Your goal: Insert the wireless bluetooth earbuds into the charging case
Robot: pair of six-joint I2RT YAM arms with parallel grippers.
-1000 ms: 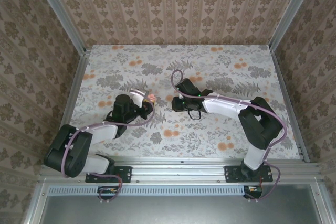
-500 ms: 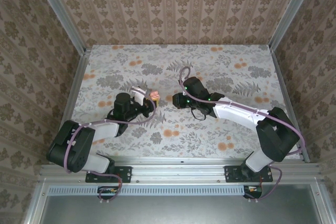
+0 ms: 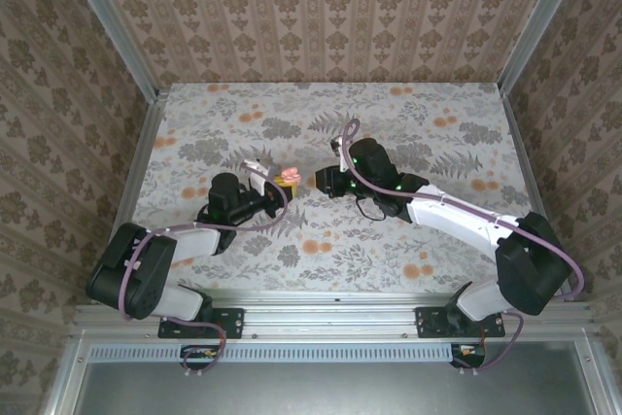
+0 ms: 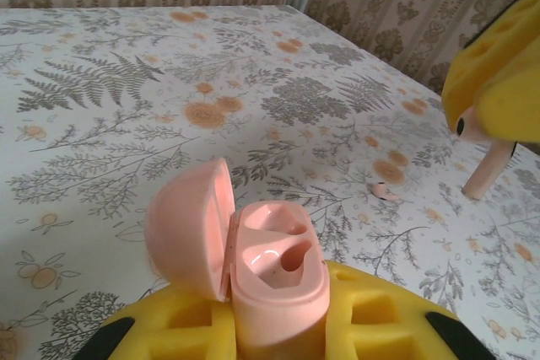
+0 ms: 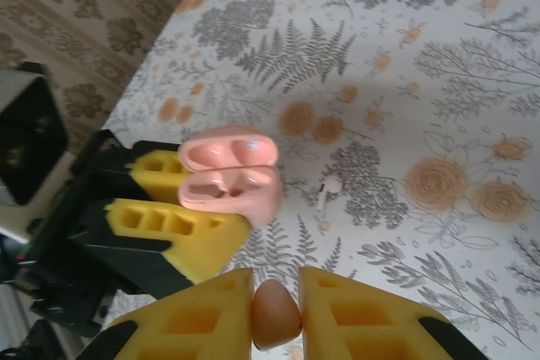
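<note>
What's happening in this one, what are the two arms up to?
The left gripper is shut on the pink charging case, holding it upright above the table with its lid open; both sockets look empty. The right gripper is shut on one pink earbud and sits close to the case, a gap between them, nothing inserted yet. A second earbud lies on the table beside the case.
</note>
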